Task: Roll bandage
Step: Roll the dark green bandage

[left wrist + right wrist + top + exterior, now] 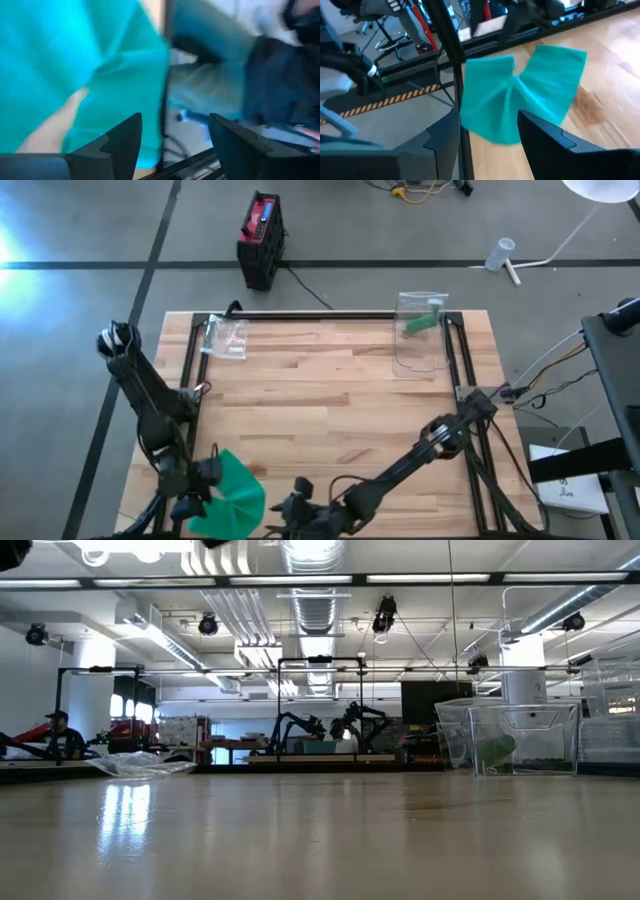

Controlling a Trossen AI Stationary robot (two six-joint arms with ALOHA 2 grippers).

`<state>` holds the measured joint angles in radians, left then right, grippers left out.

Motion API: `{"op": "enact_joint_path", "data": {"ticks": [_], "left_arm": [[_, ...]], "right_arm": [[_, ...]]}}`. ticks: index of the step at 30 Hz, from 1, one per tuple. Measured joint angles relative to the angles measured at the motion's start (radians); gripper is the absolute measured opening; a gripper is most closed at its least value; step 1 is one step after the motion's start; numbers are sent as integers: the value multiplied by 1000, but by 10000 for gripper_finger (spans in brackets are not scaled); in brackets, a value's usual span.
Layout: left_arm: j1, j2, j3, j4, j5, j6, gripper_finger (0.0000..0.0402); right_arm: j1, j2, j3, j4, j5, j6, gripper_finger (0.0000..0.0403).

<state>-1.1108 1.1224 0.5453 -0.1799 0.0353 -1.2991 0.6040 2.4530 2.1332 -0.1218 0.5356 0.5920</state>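
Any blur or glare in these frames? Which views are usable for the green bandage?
Left wrist view: heavy blur, the green bandage fills its left half as a smear. Right wrist view: bandage sharp on the table edge, background soft. High view: glare at the left edge; bandage visible between both tools. Low view: ceiling lights reflect off the table; no bandage seen.

The bandage lies spread at the table's near left corner, partly over the near edge, with the left gripper just beside it on its left and the right gripper just beside it on its right, both at the near edge. At the far left corner lies a crumpled plastic bag, and at the far right a clear bag holds a roll. Beyond the table's far edge, on the floor, stands a box toward the left and a cup toward the right.
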Motion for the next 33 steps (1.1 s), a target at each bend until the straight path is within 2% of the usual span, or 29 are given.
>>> {"op": "enact_joint_path", "data": {"ticks": [6,10,20,23,28,33], "left_arm": [[-31,74,-1,-117,60,92,200],[-47,127,-1,-132,64,136,189],[-49,210,-1,-129,77,189,166],[-49,223,0,-127,41,205,160],[-28,211,0,-146,-92,282,149],[38,151,-3,-254,-192,326,137]], "right_arm": [[0,115,218,-60,40,-6,190],[4,132,212,22,44,2,190],[6,153,210,25,68,84,190],[5,154,210,20,68,81,190],[5,154,210,24,70,72,190],[5,154,210,23,70,65,190]]}}
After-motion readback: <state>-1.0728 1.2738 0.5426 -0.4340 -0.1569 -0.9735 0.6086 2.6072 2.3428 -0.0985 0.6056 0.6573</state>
